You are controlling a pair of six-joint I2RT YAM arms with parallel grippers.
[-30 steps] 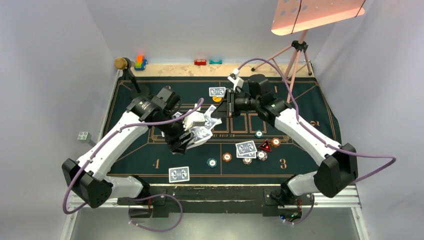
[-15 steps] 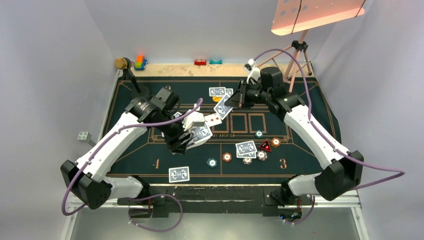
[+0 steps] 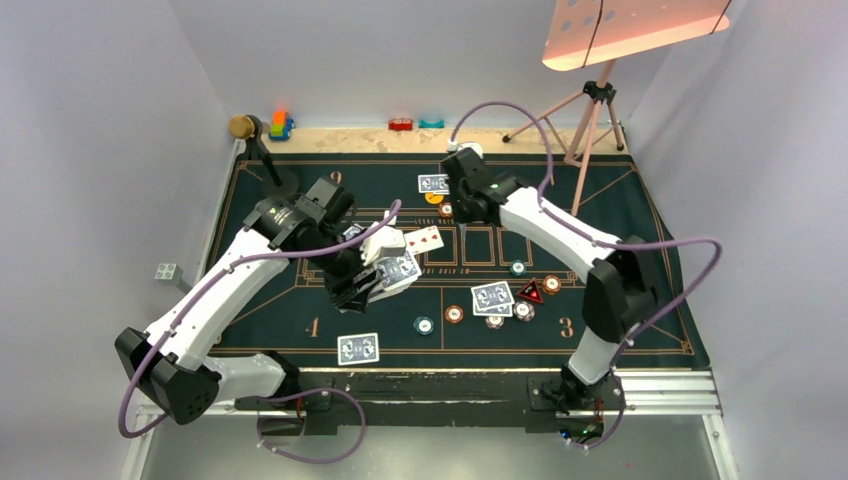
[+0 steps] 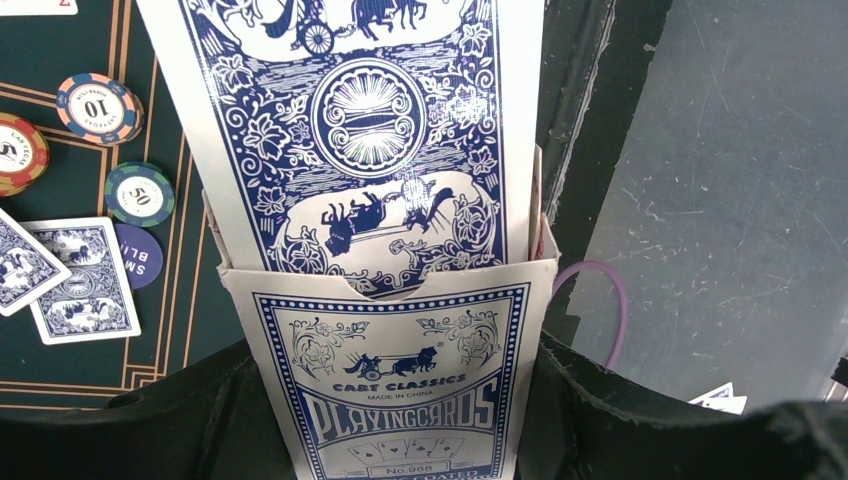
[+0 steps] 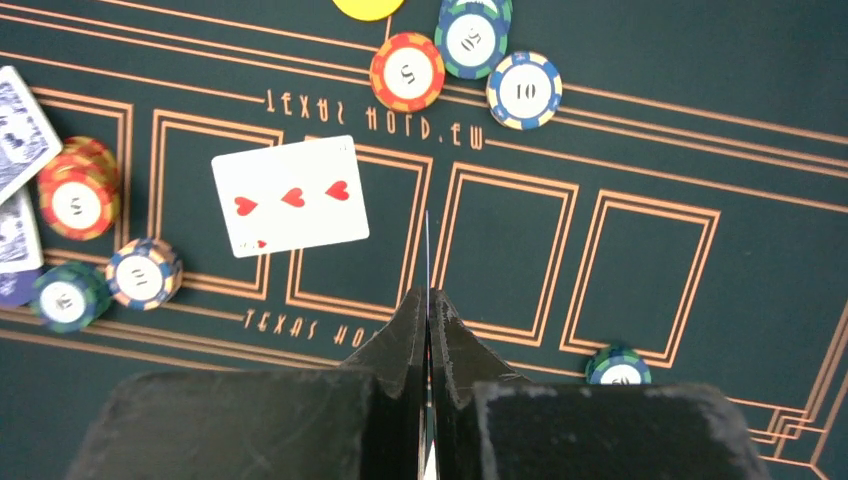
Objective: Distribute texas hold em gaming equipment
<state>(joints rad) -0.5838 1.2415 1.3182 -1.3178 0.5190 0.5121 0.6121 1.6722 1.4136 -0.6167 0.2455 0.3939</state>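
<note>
My left fingers (image 4: 600, 410) are clamped on the sides of the card box (image 4: 395, 400). It is open at the top, with a blue-backed deck (image 4: 350, 120) sticking out, and I hold it above the left middle of the green mat (image 3: 280, 335). My right fingers (image 5: 455, 345) are pressed together on a single card (image 5: 427, 250), seen edge-on as a thin line over the outlined boxes at the mat's centre. A three of hearts (image 5: 290, 197) lies face up on one of those boxes. Past it, an orange chip (image 5: 407, 72), a teal chip (image 5: 473, 38) and a blue chip (image 5: 524, 90) sit close together near the yellow button (image 5: 368, 6). Toward my right side, the red triangular marker (image 3: 530, 292) lies just beside a pair of face-down cards (image 3: 492, 297), with more chips around them. Another face-down card (image 3: 358, 348) lies at the mat's near edge.
</note>
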